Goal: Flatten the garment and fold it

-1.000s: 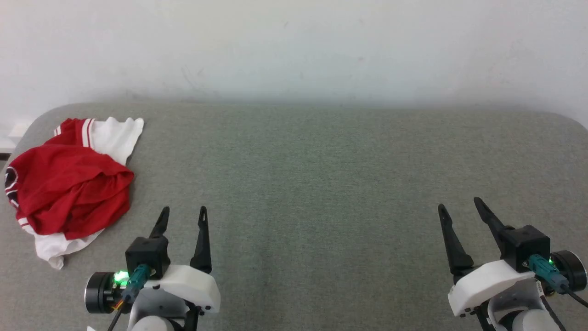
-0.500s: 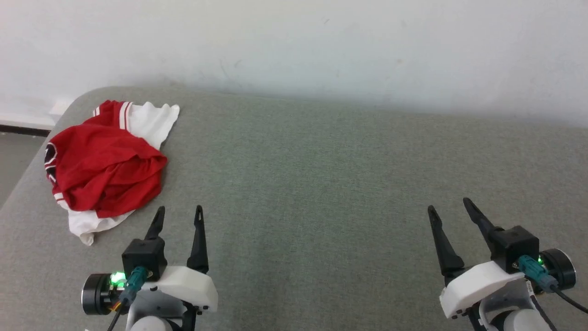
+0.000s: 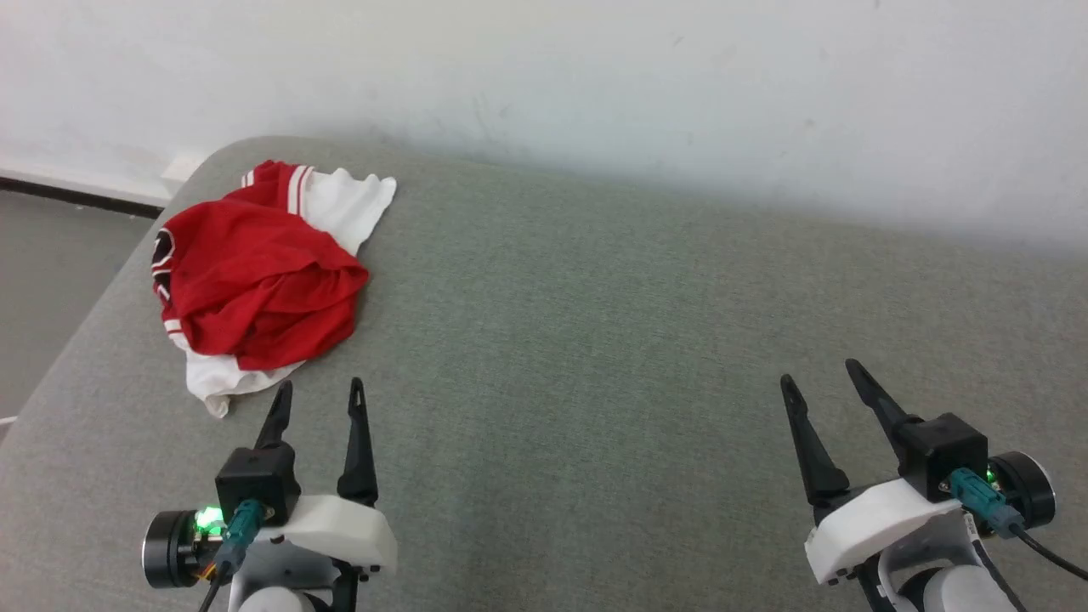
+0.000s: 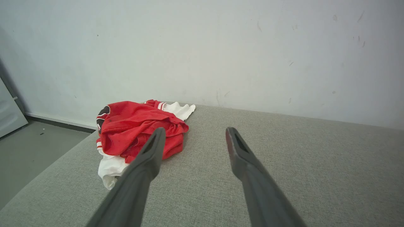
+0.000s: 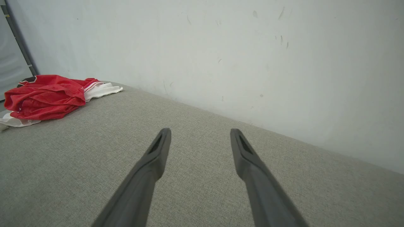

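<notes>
Not started: garment (image 3: 259, 280) crumpled, upper left of frame, flattening & folding outstanding; left end effector (image 3: 319, 387), right end effector (image 3: 820, 370) both apart, empty.

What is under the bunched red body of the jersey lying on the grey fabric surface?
White cloth of the same crumpled red-and-white jersey pokes out beneath it at the near and far edges, on the grey woven surface. Anything else under the heap is covered.
</notes>
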`<state>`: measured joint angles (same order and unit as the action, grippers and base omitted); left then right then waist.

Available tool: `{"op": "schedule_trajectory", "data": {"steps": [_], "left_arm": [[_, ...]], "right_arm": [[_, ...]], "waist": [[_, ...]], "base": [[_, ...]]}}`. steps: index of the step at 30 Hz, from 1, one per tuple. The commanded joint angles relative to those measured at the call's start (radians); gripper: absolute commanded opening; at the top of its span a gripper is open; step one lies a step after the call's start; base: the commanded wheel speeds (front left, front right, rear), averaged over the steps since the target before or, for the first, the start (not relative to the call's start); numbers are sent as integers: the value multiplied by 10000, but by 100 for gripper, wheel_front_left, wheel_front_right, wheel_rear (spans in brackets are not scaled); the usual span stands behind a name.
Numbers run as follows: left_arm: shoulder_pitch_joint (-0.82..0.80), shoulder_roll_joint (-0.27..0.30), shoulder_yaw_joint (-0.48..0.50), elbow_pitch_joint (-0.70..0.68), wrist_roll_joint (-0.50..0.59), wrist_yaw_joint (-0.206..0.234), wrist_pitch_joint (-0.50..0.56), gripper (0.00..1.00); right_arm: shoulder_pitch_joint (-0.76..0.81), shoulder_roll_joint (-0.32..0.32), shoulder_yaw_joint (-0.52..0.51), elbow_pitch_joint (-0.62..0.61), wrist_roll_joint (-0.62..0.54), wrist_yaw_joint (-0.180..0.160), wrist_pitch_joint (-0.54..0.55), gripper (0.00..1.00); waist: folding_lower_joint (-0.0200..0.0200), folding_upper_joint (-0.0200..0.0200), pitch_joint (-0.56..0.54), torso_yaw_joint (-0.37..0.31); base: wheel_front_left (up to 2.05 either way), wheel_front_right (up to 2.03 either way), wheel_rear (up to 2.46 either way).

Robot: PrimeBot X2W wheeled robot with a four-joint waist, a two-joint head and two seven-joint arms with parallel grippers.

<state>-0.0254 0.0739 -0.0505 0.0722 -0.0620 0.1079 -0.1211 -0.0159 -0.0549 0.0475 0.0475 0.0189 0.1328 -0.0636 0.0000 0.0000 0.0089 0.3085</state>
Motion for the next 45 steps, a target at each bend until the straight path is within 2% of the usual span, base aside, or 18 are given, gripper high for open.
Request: {"op": "schedule_trajectory", "data": {"steps": [1, 12, 45], "left_arm": [[103, 78, -2, 11, -50, 89, -96, 100], [104, 71, -34, 39, -91, 268, -326, 100], [30, -78, -250, 281, -245, 822, -995, 100]], "right_arm": [[-123, 22, 43, 35, 57, -10, -100, 100], [-193, 26, 81, 59, 79, -12, -215, 100], [-291, 39, 333, 146, 156, -18, -557, 100]], "waist": [[0, 0, 14, 209], [0, 0, 36, 1026], [0, 0, 238, 2781]], "base": [[0, 0, 0], [-2, -2, -2], [-5, -5, -5]]}}
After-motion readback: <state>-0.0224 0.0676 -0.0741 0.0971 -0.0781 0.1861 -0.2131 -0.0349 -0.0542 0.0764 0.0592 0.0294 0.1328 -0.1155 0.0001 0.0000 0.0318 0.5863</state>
